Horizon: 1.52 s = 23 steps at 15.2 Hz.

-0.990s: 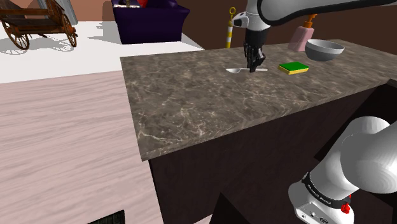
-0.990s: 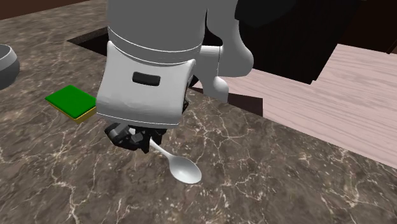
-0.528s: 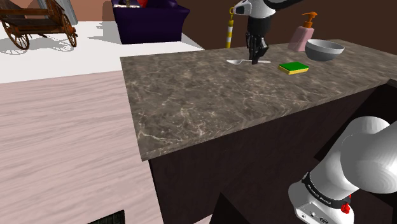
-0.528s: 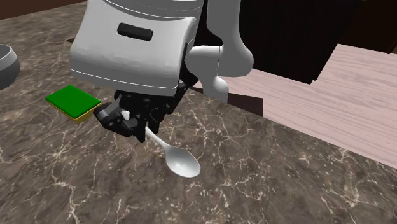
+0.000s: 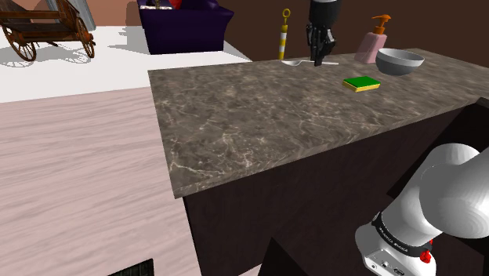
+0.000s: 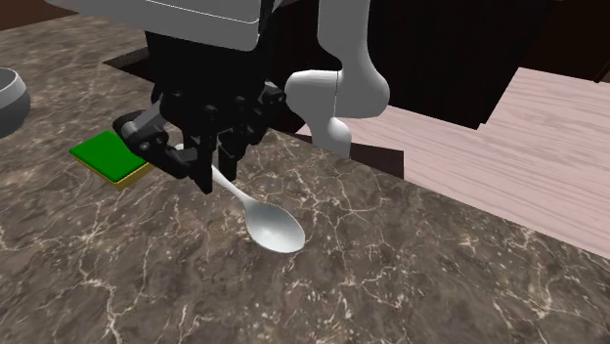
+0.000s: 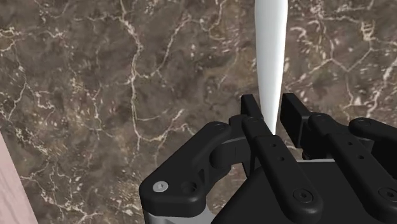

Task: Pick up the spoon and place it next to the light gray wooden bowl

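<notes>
Hand (image 5: 317,59) (image 6: 208,168) (image 7: 272,107): narrow, fingers clamped on the handle of the spoon (image 5: 295,62) (image 6: 274,228) (image 7: 271,44); points down at the table (image 5: 258,118).
Spoon: white, gripped by the handle, bowl end sticking out sideways from the fingers, in the air above the table.
Change vs 1.0 s ago: hand and spoon were down at the tabletop; both are now raised. Grip unchanged.
Sponge (image 5: 361,83) (image 6: 109,156): green over yellow, flat on the table, near the hand.
Bowl (image 5: 400,60) (image 6: 8,98): grey, on the table beyond the sponge, well apart from the spoon.
Soap bottle (image 5: 373,43): pink, just beside the bowl.
Hidden/cut off: part of the handle buried between the fingers; the wrist view crops the spoon's bowl end; the second exterior view's left edge crops the bowl.
</notes>
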{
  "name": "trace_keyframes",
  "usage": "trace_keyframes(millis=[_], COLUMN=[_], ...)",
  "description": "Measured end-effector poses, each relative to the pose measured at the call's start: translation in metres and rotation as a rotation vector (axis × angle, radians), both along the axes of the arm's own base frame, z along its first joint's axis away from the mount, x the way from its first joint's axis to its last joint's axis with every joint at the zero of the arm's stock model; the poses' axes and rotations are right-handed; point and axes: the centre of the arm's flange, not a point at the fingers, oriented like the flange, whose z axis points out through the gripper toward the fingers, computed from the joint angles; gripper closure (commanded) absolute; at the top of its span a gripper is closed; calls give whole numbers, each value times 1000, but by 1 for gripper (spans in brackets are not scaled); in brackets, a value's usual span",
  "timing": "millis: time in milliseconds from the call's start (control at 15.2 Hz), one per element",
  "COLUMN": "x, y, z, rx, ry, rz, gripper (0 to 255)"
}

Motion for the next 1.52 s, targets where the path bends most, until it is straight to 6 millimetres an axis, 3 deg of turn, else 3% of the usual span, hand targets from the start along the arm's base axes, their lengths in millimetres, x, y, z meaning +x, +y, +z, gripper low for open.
trace_keyframes(millis=[594,1518], x=[1,3], y=[-4,-186], z=[46,48], rx=[0,1], ry=[0,0], rz=[0,-2], gripper=[255,255])
